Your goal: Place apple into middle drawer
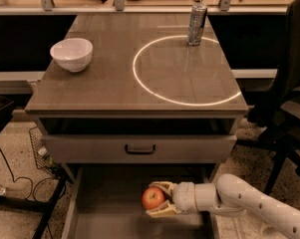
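The apple [152,198] is small, round and red-orange. It sits between the fingers of my gripper [158,200], which is shut on it. The white arm reaches in from the lower right. The apple hangs over the floor of the open middle drawer [109,203], a wide grey-brown box pulled out below the table. I cannot tell whether the apple touches the drawer floor.
A grey drawer front with a black handle [140,149] is just above the open drawer. On the table top stand a white bowl [71,54] at the left and a metal can [196,24] at the back. A dark chair [289,103] stands to the right. Cables lie on the floor at the left.
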`<state>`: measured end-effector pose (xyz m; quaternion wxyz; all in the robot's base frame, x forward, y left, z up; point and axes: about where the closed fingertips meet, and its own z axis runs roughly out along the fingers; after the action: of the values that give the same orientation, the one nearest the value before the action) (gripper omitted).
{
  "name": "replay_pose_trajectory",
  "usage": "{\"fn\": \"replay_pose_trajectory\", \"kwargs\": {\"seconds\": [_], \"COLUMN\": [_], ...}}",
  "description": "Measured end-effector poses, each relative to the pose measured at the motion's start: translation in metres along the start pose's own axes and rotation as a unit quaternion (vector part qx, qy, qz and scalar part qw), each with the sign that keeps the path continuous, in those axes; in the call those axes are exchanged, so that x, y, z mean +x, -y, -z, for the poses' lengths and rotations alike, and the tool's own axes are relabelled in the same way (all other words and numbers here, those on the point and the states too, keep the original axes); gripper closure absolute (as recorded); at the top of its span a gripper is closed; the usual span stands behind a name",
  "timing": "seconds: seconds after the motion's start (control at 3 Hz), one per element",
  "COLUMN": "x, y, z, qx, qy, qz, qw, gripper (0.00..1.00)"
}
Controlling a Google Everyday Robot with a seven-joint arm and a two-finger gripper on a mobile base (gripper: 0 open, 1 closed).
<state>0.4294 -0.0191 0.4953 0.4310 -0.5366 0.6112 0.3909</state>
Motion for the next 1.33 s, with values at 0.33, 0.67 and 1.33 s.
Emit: {"fn": "replay_pose_trajectory", "kwargs": {"seconds": [0.33,0.67,1.33], "x": [0.002,0.012,0.027], "y": [0.002,0.014,0.034], "z": [-0.005,-0.025,-0.081], "qx": [-0.002,-0.012,-0.04], "qy": [0.001,0.007,0.029], "qz": [-0.001,-0.006,-0.006], "qw": [1.0,0.9999,0.9987], "gripper": [1.0,1.0,1.0]}}
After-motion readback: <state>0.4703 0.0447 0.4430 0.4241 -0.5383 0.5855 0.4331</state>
